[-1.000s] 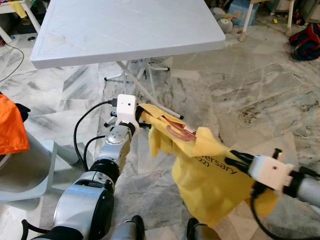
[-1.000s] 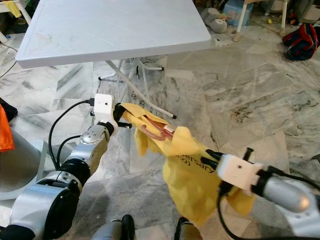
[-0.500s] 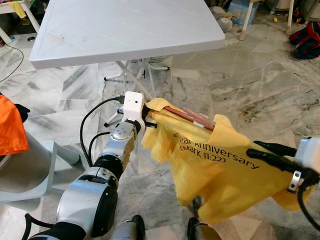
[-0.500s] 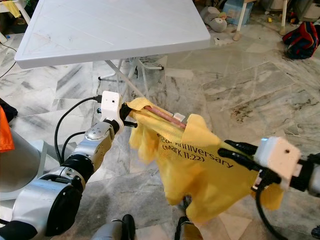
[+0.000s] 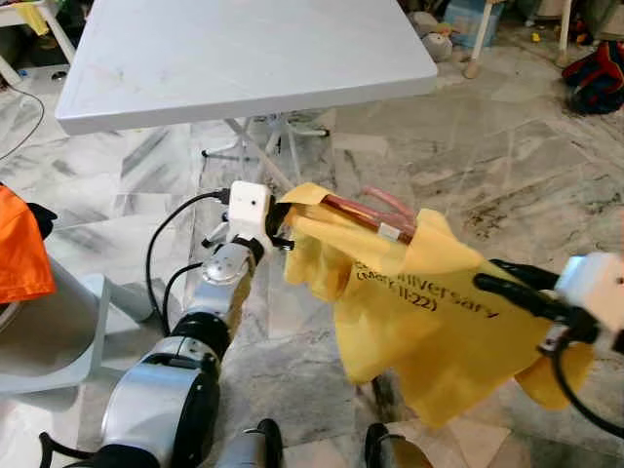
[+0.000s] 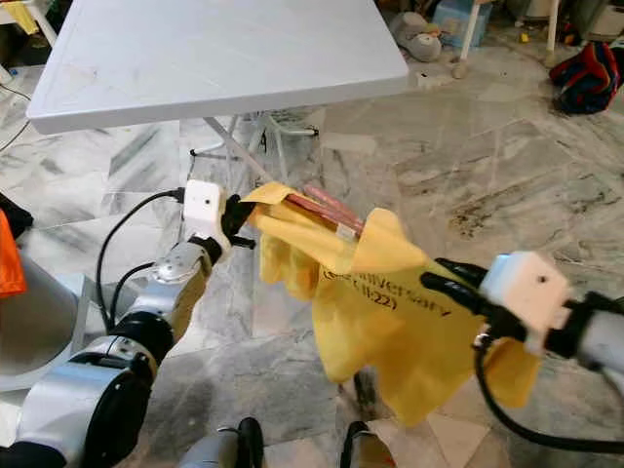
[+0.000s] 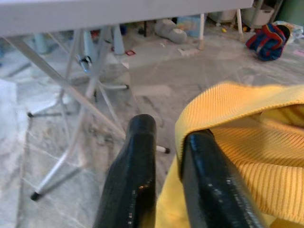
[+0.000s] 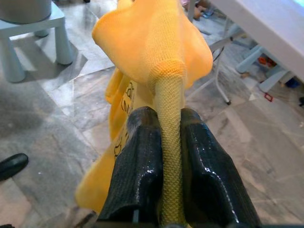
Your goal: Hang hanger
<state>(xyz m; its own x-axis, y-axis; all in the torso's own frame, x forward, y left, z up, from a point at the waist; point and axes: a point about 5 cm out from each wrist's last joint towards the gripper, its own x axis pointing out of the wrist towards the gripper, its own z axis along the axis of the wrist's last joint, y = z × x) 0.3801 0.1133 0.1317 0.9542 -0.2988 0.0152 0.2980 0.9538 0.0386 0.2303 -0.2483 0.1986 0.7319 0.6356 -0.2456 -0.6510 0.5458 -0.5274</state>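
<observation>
Left claw (image 5: 284, 226), arm reaching forward below the white bench (image 5: 244, 54), was parted, one finger hooked inside the near-bench corner of the yellow shirt (image 5: 419, 322). The pinkish hanger (image 5: 366, 216) lay inside the shirt's collar, its long axis running from the left claw down toward the right claw (image 5: 495, 285). That claw, farther from the bench, was pinched shut on a ribbed fold of the shirt. The left claw seemed nearer the hanger.

Yellow shirt (image 5: 429, 331) stretched between left pincer (image 5: 283, 226) and right pincer (image 5: 502, 285); apparently a hanger (image 5: 366, 212) inside, below white tabletop (image 5: 244, 58).
</observation>
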